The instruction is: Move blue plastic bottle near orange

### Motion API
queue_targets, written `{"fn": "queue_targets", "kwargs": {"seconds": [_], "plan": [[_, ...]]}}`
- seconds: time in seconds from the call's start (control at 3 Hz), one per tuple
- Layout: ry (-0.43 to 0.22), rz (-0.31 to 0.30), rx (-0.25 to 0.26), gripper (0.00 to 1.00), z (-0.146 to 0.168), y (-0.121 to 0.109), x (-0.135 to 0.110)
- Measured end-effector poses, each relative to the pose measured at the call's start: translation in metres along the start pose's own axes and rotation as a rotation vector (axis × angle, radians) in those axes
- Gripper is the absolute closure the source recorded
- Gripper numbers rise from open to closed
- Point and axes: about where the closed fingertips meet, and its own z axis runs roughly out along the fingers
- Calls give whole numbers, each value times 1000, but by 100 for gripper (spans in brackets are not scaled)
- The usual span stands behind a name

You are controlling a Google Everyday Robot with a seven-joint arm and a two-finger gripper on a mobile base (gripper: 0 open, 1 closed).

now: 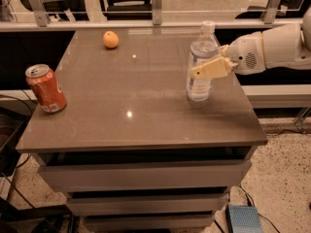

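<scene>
**Grasp at the right side of the table.** The blue plastic bottle (198,87) stands upright near the right edge of the table (146,93), cap uppermost. You cannot tell whether its base rests on the top or is just clear of it. The gripper (203,68) comes in from the right and is closed about the bottle's mid-body. One tan finger (212,69) lies across the front, and the other is hidden behind the bottle. The white arm (277,45) extends off to the right.

The orange (111,39) lies at the far left of the top, well apart from the bottle. A red can (46,88) stands at the left edge, away from the straight path between bottle and orange.

**Hazards, as judged.**
- The grip sits mid-height on a tall, light bottle, so a fast sweep may let it swing or slip.
- If you drag it low, the base may catch and tip it.
- The orange is round, so a touch on arrival would likely send it rolling towards the back edge.
- Set the bottle down just short of the fruit.
</scene>
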Motion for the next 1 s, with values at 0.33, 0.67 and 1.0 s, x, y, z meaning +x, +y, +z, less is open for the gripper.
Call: {"fn": "queue_targets", "kwargs": {"seconds": [0.33,0.67,1.0], "plan": [[-1,-3,-3,100,1,1,-2],[-1,-3,-3,100,1,1,-2],[-9,3,25,100,-15,0,0]]}}
